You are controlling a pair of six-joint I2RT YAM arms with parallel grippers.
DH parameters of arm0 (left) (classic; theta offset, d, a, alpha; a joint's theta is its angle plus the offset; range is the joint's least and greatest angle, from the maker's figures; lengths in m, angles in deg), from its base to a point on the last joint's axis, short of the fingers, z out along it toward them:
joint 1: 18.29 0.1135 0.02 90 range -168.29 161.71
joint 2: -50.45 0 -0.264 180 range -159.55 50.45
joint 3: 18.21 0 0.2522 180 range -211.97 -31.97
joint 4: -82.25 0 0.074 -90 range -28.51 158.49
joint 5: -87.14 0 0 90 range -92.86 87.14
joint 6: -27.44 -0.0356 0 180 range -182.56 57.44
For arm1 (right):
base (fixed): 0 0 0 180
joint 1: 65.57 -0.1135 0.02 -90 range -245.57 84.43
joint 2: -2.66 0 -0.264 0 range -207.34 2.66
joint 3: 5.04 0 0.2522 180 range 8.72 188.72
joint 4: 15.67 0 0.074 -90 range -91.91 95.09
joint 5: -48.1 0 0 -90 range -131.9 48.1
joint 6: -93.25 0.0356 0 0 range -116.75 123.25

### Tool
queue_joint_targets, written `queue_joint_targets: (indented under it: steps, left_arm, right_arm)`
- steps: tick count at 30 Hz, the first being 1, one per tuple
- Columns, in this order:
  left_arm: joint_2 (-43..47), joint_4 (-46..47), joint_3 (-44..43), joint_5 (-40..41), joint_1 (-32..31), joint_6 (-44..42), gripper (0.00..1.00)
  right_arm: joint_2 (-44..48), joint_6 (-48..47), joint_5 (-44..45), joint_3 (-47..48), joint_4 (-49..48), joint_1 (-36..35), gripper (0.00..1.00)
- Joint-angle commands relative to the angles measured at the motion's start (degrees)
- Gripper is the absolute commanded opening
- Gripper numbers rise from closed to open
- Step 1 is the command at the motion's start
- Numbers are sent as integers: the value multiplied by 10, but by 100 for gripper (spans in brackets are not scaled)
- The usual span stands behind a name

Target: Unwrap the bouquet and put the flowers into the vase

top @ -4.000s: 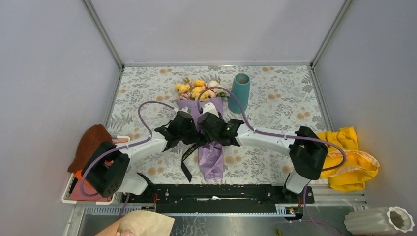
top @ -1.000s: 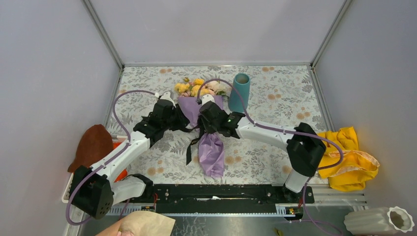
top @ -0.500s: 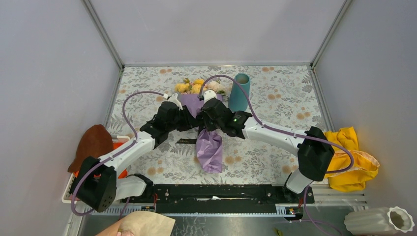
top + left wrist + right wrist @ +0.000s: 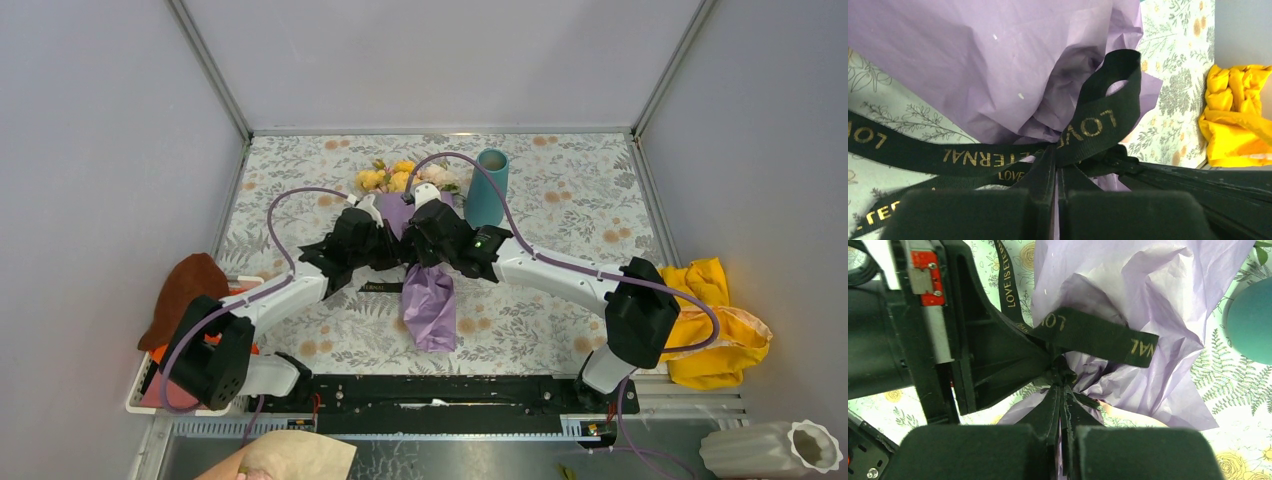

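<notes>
Both the left gripper [image 4: 1056, 172] and right gripper [image 4: 1063, 402] are clamped on the bouquet's [image 4: 973, 60] black ribbon [image 4: 1093, 125].

A crumpled yellow cloth [image 4: 715, 335] is piled off the right edge of the floral mat [image 4: 560, 200]. A brown cloth [image 4: 185, 290] is draped off its left edge.

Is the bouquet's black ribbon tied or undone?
Tied: the ribbon cinches the bouquet at a knot, with one loop intact.

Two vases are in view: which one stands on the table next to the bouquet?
The teal-blue cylinder vase, upright just right of the blooms; the white ribbed vase is off the table, at the near right corner.
</notes>
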Motion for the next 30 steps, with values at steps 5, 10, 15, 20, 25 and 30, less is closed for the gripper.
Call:
queue_joint_targets:
  steps: [5, 10, 15, 20, 25, 30]
  left_arm:
    - [0, 57, 21, -32, -5, 5, 0]
    - [74, -4, 15, -7, -5, -24, 0]
    - [137, -80, -10, 54, -5, -49, 0]
    - [149, -106, -21, 80, -5, -54, 0]
    - [142, -117, -37, 107, -5, -53, 0]
    - [103, -116, -48, 143, -4, -62, 0]
  right_arm:
    - [19, -9, 51, 8, -5, 5, 0]
    - [20, -11, 71, 3, 9, 21, 2]
    - [11, -1, 88, 5, 16, 32, 6]
    - [0, 6, 103, 16, 38, 37, 7]
    - [5, 11, 98, 9, 40, 38, 8]
    - [31, 6, 61, 8, 22, 38, 1]
